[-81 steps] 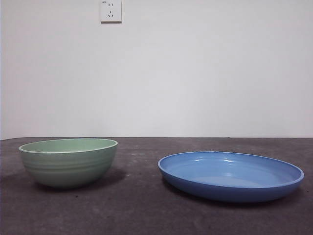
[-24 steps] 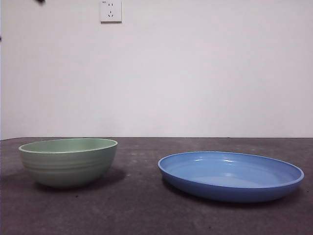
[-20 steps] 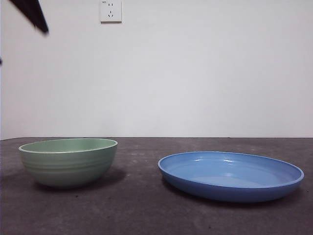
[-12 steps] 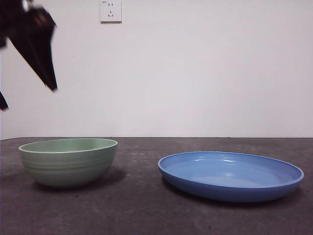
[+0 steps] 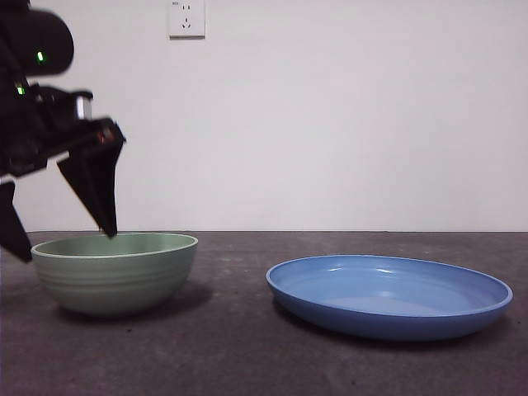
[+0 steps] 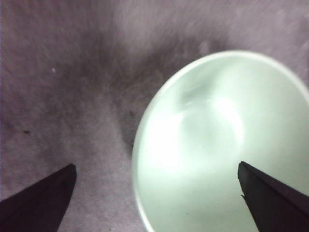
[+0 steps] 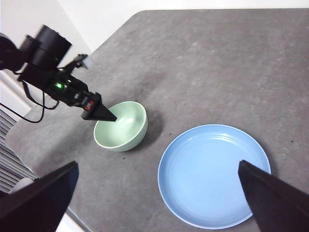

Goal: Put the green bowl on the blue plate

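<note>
The green bowl (image 5: 115, 272) stands upright on the dark table at the left. The blue plate (image 5: 388, 297) lies to its right, apart from it. My left gripper (image 5: 64, 245) is open and hangs over the bowl's left rim, one jaw above the bowl's inside and the other outside it. In the left wrist view the bowl (image 6: 227, 145) fills the space by that gripper (image 6: 156, 165). My right gripper (image 7: 157, 164) is open and empty, high above the table. From there I see the bowl (image 7: 120, 125), the plate (image 7: 214, 174) and the left arm (image 7: 58, 84).
A white wall with a socket (image 5: 187, 18) stands behind the table. In the right wrist view the table's edge (image 7: 58, 193) runs close to the bowl, and cables (image 7: 29, 113) hang beside the left arm.
The left arm has come down from the top left corner to the bowl's rim, jaws open. The bowl and the plate have not moved.
</note>
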Action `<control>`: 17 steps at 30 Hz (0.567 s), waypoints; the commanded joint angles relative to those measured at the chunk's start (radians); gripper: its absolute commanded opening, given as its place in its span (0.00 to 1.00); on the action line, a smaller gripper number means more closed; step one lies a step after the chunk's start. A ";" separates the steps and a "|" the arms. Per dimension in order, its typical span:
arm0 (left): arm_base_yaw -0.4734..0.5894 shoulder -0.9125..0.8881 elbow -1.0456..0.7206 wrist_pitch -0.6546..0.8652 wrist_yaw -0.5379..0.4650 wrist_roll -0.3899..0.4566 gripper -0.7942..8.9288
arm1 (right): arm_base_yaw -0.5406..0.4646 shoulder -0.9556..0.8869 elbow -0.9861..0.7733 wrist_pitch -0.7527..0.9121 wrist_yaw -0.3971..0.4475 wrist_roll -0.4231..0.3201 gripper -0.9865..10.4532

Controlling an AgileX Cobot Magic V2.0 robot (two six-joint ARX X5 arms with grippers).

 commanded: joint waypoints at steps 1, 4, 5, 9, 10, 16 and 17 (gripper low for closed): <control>-0.002 0.050 0.021 0.004 -0.003 0.016 0.71 | 0.003 0.003 0.019 0.005 -0.001 -0.002 0.65; -0.002 0.080 0.021 0.010 -0.003 0.016 0.67 | 0.003 0.003 0.019 0.005 -0.001 -0.002 0.65; -0.002 0.086 0.021 0.013 -0.003 0.016 0.62 | 0.003 0.003 0.019 0.005 -0.001 -0.002 0.65; -0.001 0.091 0.021 0.025 -0.003 0.015 0.43 | 0.003 0.003 0.019 0.005 -0.002 -0.002 0.65; -0.001 0.091 0.021 0.026 -0.003 0.016 0.38 | 0.003 0.003 0.019 0.005 -0.001 -0.002 0.65; -0.001 0.090 0.021 0.026 -0.003 0.016 0.12 | 0.003 0.003 0.019 0.005 -0.002 -0.002 0.65; -0.001 0.090 0.021 0.026 -0.003 0.016 0.10 | 0.003 0.003 0.019 0.005 -0.002 -0.002 0.65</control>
